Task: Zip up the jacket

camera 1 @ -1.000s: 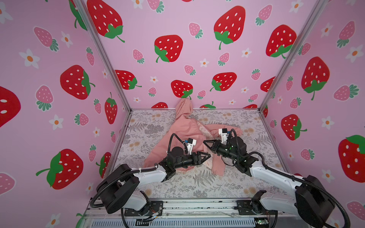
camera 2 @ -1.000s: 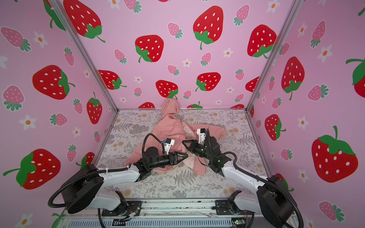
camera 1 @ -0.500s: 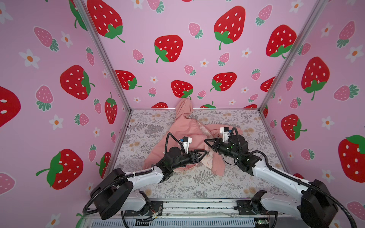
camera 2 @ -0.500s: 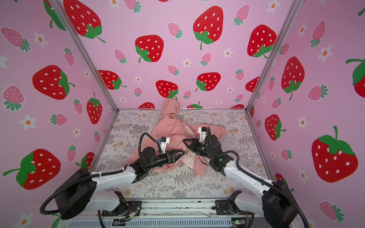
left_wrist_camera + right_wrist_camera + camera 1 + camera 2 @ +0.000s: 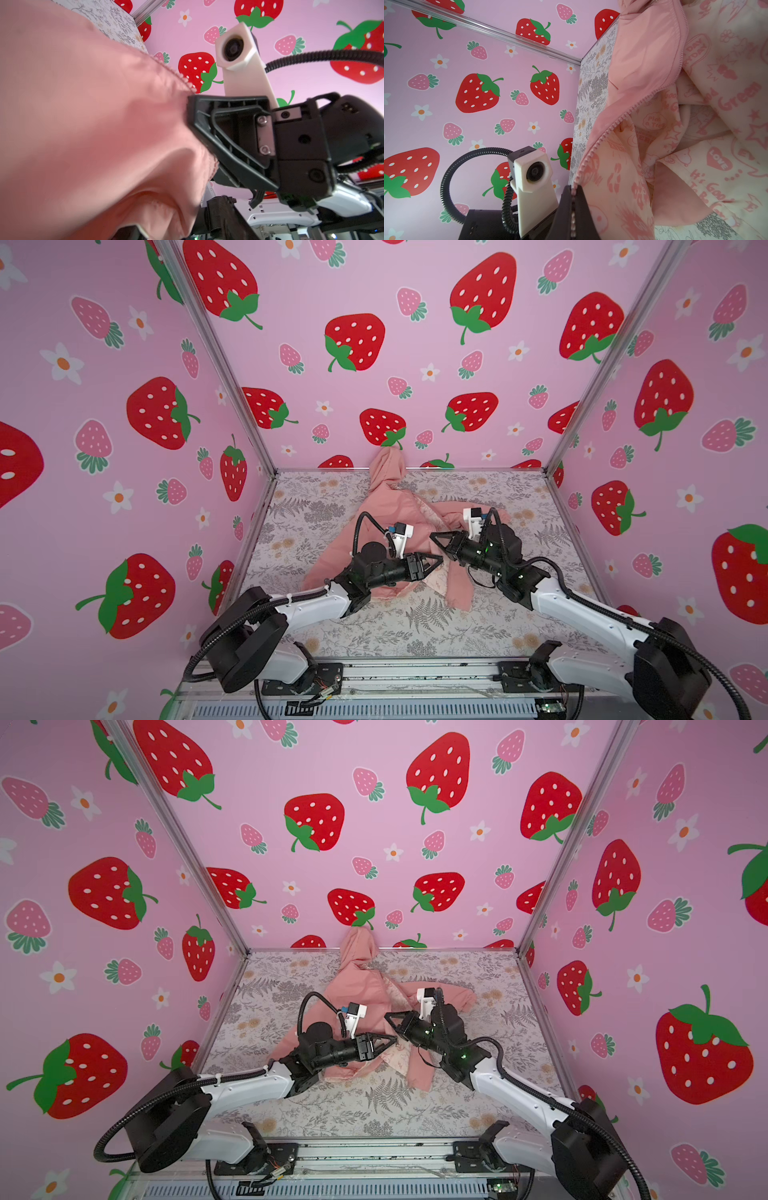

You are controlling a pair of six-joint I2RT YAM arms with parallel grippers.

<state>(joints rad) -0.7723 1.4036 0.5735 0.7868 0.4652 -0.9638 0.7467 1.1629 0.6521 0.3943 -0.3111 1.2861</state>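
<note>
Much of jacket (image 5: 386, 508) beneath both arms (image 5: 376, 568)

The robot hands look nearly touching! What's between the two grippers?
Just pink fabric of the jacket lies between the left gripper and the right gripper, in both top views.

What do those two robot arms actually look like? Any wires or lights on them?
The left arm and right arm have glossy white sections between chunky black joints. Ribbed black cables loop to white camera blocks. The fingers are black, ribbed triangles. Small green lights glow.
</note>
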